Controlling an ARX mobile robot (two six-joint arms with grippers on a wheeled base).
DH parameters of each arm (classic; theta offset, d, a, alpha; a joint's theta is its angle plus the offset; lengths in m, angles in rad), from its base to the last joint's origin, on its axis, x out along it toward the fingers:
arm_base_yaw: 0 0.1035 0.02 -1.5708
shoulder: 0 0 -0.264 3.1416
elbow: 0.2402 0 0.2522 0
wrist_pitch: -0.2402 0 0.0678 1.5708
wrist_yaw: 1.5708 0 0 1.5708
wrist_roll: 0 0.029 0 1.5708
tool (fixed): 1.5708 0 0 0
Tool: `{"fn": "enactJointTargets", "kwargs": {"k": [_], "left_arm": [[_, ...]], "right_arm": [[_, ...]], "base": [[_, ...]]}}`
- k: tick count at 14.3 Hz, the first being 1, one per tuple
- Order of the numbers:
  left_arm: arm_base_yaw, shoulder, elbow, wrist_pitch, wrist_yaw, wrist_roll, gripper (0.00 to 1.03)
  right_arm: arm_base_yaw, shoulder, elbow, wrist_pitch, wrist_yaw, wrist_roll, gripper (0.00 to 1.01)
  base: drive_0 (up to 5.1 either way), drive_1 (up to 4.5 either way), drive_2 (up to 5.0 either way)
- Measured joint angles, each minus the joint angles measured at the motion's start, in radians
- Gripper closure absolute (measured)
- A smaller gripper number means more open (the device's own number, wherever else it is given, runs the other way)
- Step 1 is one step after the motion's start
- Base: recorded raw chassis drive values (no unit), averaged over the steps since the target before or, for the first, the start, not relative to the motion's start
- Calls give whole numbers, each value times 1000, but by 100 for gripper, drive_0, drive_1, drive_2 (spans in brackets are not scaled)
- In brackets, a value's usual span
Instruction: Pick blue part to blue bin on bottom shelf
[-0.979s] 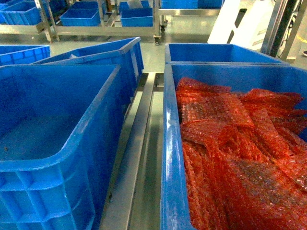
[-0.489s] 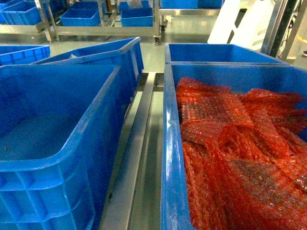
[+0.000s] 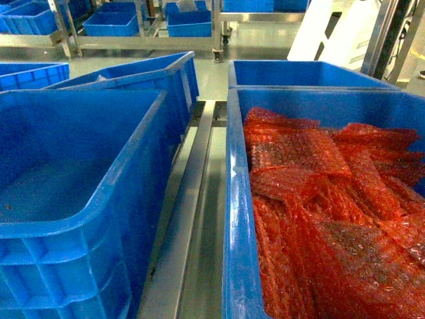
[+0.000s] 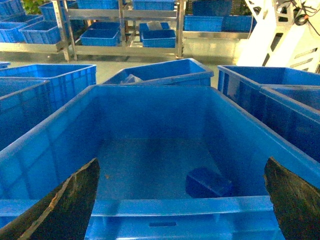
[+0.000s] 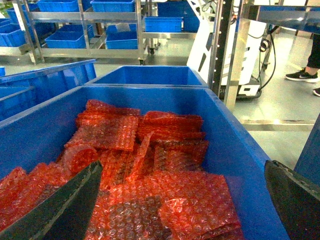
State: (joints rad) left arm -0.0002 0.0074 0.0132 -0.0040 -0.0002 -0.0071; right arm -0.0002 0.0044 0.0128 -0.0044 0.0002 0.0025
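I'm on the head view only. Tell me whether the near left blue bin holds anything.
Observer: Yes. The left wrist view shows a blue part lying on the floor of the left blue bin, near its front right corner.
Operator: Report the left end effector.
Observer: The left end effector is open, fingers wide apart, facing into that bin and empty.
Operator: Now the right one.
Observer: The right end effector is open and empty, over the red bubble wrap.
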Motion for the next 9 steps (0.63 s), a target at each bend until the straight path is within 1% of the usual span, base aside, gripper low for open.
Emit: {"fn": "enactJointTargets", "kwargs": {"k": [9], "left_arm": [[0, 0, 0, 0, 0, 0, 5]], "right_arm": [[0, 0, 0, 0, 0, 0, 3]], "base": [[0, 0, 0]]}}
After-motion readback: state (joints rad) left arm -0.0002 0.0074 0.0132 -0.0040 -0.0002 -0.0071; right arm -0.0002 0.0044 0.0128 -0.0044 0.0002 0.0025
